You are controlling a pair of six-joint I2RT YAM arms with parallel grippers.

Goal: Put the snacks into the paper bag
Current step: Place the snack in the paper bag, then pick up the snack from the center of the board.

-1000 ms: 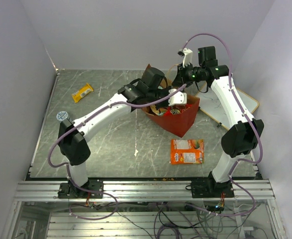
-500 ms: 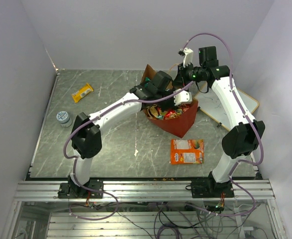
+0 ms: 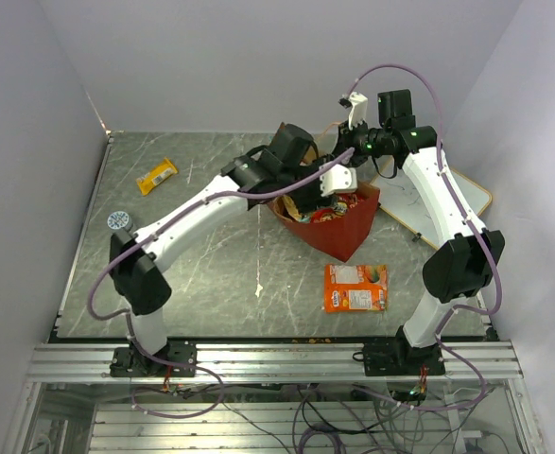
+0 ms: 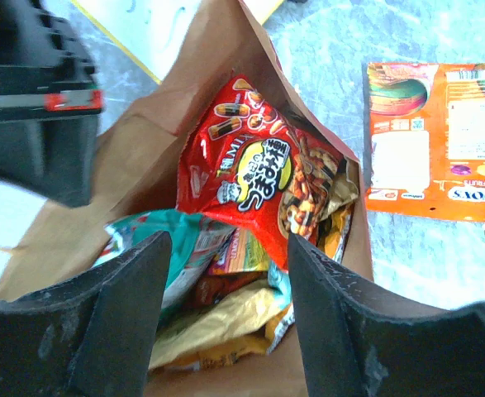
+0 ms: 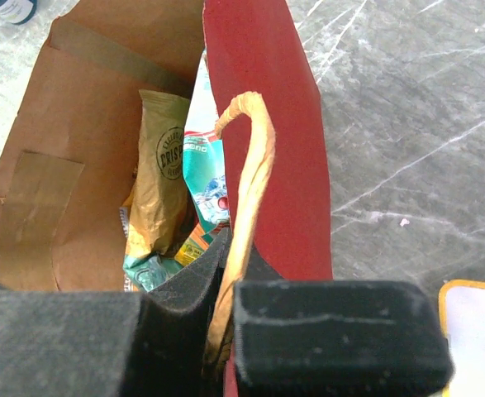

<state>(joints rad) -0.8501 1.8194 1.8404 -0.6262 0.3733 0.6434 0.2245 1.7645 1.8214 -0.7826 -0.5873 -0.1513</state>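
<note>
Top external view: a yellow packet [image 3: 156,176] waits on the surface [image 3: 211,274]; my left hand [image 3: 337,182] has just spread wide over the paper bag [image 3: 343,236], its red packet [image 4: 259,178] now inside. My right hand [image 5: 225,306] stays pinched on the handle [image 5: 254,157]; the orange flat pack [image 3: 356,288] remains outside.

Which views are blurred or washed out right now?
Left wrist: the left tool's near fingers are soft, the red crinkly snack packet sharp. Right wrist: the right tool's pads blur, the gold chip bag print reads. Top external: even light, no glare.
</note>
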